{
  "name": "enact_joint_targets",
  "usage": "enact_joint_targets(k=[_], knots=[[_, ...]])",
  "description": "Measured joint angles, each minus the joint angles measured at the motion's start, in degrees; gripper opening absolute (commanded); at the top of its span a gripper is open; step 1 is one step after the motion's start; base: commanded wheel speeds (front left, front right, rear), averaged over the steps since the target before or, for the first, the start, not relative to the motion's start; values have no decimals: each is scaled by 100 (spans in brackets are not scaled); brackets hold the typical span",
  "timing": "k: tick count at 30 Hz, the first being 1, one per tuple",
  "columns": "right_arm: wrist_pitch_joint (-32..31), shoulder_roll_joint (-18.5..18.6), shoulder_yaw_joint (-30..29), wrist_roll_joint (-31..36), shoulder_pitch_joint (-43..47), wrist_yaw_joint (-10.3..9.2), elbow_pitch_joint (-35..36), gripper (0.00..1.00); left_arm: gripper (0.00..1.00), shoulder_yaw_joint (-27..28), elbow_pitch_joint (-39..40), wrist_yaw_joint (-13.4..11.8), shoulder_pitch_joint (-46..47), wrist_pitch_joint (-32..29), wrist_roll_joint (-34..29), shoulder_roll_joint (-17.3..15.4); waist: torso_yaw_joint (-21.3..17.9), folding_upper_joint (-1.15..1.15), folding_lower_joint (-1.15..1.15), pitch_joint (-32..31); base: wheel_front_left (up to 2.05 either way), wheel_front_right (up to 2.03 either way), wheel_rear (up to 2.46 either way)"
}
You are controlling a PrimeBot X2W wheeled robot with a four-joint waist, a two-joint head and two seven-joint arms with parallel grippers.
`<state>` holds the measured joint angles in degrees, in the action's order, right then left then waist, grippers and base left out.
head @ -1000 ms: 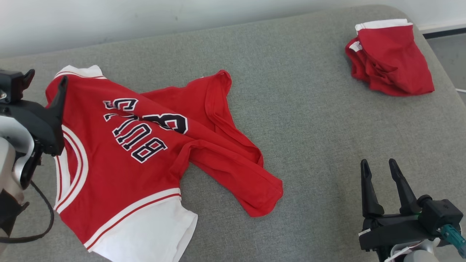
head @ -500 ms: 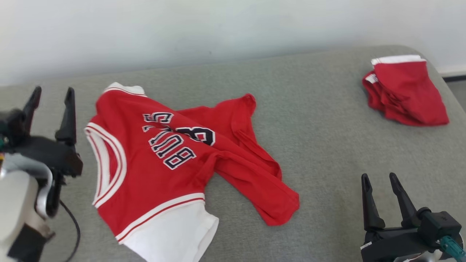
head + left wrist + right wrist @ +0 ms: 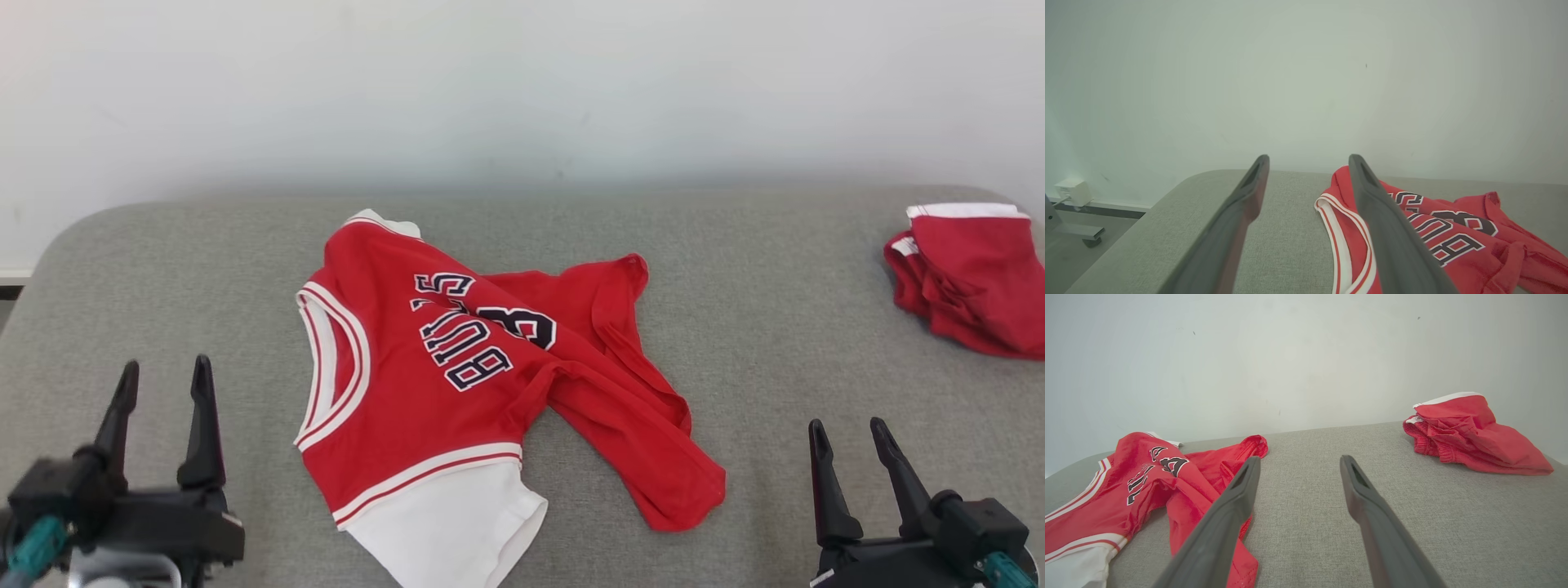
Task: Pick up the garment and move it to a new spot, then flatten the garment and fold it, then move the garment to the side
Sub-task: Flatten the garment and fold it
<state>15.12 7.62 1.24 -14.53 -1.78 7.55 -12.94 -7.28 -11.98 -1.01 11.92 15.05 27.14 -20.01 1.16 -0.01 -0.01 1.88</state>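
Since the jersey (image 3: 433,384) is thin, limp knit, we judge it light and floppy. It is apt to bunch on the cushion (image 3: 775,327) and to sag from any single pinch. It lies crumpled between our grippers, ahead and just right of the left gripper (image 3: 166,365) and ahead and well left of the right gripper (image 3: 847,426). Both stand wide open, holding nothing. We would pinch the striped armhole edge nearest the left gripper and the red corner nearest the right, since the doubled trim should give firmer purchase.
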Motion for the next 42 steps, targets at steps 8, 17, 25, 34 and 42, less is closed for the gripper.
enact_joint_targets(k=[8,17,25,34,42], knots=[[1,46,-19,-20,76,0,14,100,100,323,491,51,-591,0,-411,498,181,0,0,-104,0,0,0],[0,43,43,-45,185,0,107,100,100,565,866,356,-1204,0,-805,1049,92,1,1,-85,0,0,0],[0,24,96,-46,317,0,233,100,100,541,812,564,-1447,0,-1155,1333,-13,1,1,-77,0,0,0],[1,-86,48,-48,531,0,407,100,100,655,783,671,-1524,0,-1399,1468,-29,1,1,-173,0,0,0],[1,-119,12,-44,575,0,423,100,100,736,678,757,-1545,0,-1437,1459,-15,1,1,-215,0,0,0]])
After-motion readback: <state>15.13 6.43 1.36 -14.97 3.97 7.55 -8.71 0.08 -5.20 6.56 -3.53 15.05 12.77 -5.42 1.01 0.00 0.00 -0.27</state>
